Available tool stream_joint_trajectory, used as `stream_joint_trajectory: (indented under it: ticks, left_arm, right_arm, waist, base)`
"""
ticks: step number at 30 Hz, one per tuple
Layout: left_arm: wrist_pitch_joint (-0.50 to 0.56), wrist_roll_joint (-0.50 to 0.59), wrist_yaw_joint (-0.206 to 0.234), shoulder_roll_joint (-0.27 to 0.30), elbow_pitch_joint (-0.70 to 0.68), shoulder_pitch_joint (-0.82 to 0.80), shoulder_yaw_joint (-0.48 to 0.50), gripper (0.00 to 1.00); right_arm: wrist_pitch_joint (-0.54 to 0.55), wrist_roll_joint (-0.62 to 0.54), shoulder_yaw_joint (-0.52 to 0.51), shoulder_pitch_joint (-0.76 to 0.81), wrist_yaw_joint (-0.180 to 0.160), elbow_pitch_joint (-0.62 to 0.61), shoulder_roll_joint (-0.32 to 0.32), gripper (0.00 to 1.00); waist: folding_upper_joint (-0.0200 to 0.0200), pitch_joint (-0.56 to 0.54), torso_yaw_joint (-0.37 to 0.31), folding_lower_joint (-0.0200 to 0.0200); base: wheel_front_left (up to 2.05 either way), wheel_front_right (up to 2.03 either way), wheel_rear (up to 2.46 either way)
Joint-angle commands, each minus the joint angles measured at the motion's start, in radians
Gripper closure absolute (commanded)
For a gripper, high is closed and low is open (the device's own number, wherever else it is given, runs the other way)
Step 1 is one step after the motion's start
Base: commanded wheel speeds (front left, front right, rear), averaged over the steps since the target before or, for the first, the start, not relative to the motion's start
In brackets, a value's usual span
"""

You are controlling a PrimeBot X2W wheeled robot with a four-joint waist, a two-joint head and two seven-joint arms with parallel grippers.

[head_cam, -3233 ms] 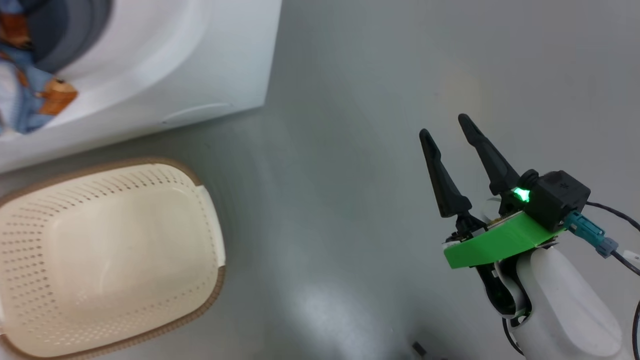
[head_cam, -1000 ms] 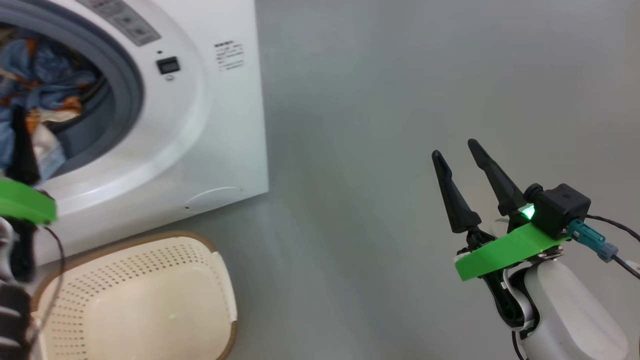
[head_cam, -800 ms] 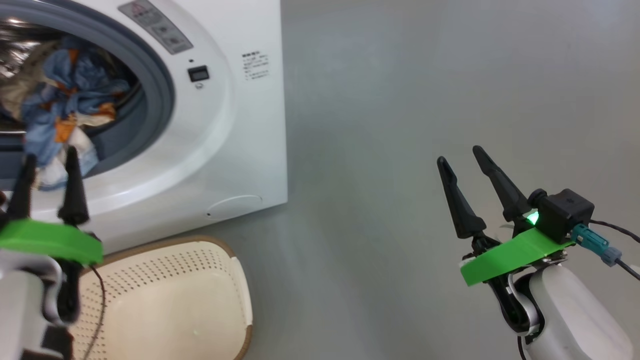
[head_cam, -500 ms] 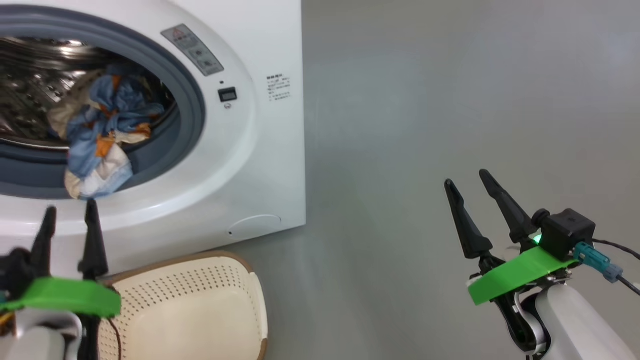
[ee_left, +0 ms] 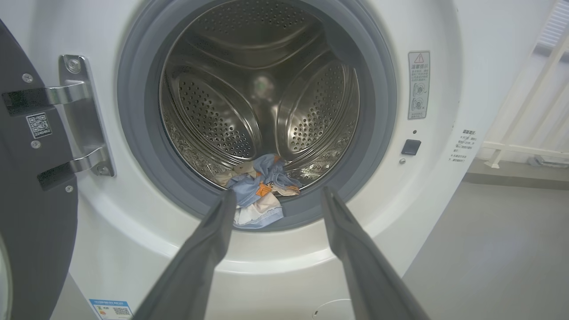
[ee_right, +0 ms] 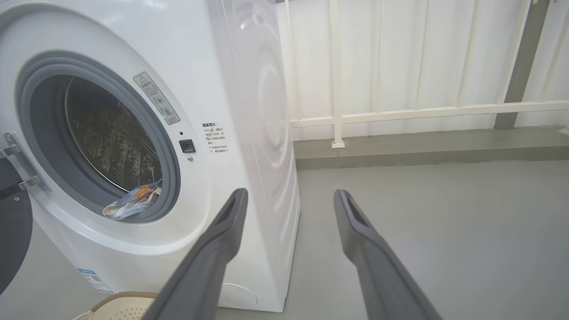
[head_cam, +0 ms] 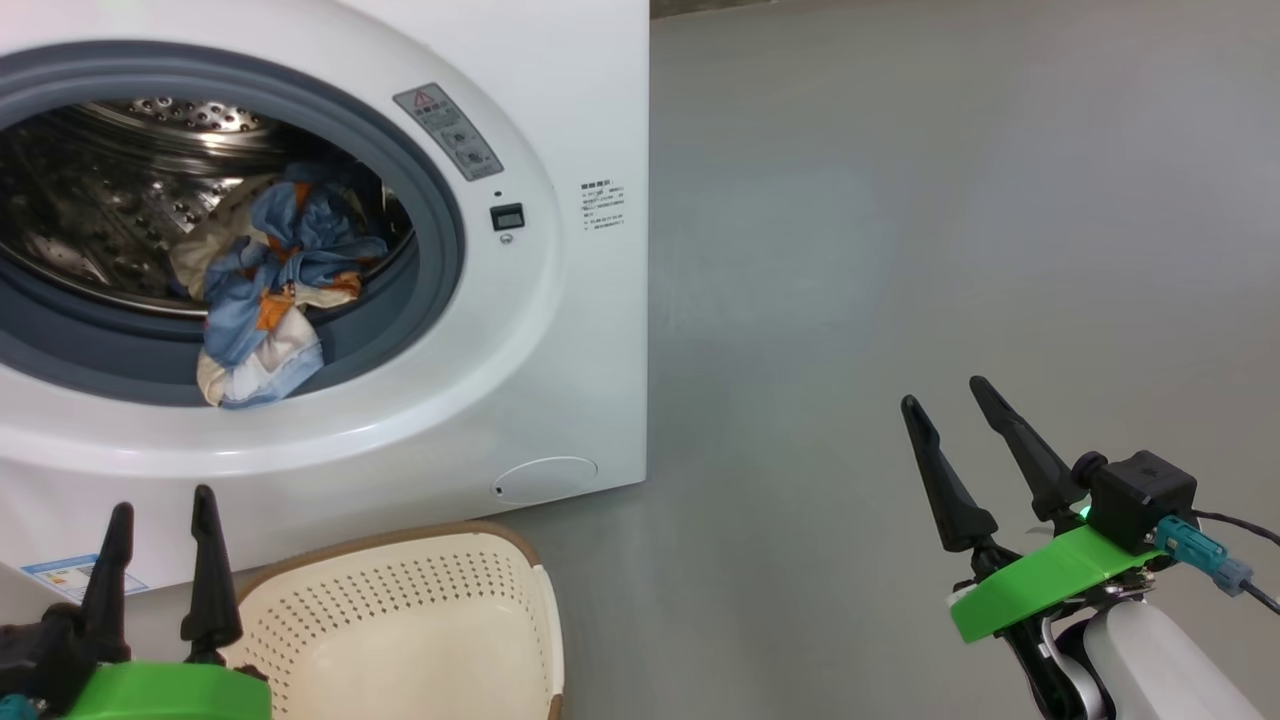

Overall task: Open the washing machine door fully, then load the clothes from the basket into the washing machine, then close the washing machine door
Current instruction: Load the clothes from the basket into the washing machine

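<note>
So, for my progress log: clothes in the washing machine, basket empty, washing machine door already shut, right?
Not shut: the left wrist view shows the washing machine door swung open on its hinges. The clothes do lie in the washing machine, and the basket shows nothing inside.

The left gripper and right gripper each have two tapering black fingers on a bright green plate. The right carries a black camera block, a teal cable plug and a white forearm.
</note>
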Motion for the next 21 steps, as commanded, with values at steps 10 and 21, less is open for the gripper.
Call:
stream_joint_trajectory:
  ticks: [10,21]
  left_arm:
    - [-0.006,0.031,0.001,-0.012,-0.046,0.010,0.064,0.00]
    - [-0.006,0.045,-0.002,-0.028,-0.033,0.005,0.070,0.00]
  right_arm:
    - [-0.008,0.015,0.020,0.011,0.004,-0.028,-0.019,0.00]
    - [-0.008,0.020,0.029,0.002,0.004,-0.021,-0.023,0.00]
  waist:
    - [-0.0001,-0.009,0.001,0.0000]
    - [-0.0001,-0.005,-0.008,0.0000]
  base:
    - [0.00,0.00,0.00]
    - [0.00,0.00,0.00]
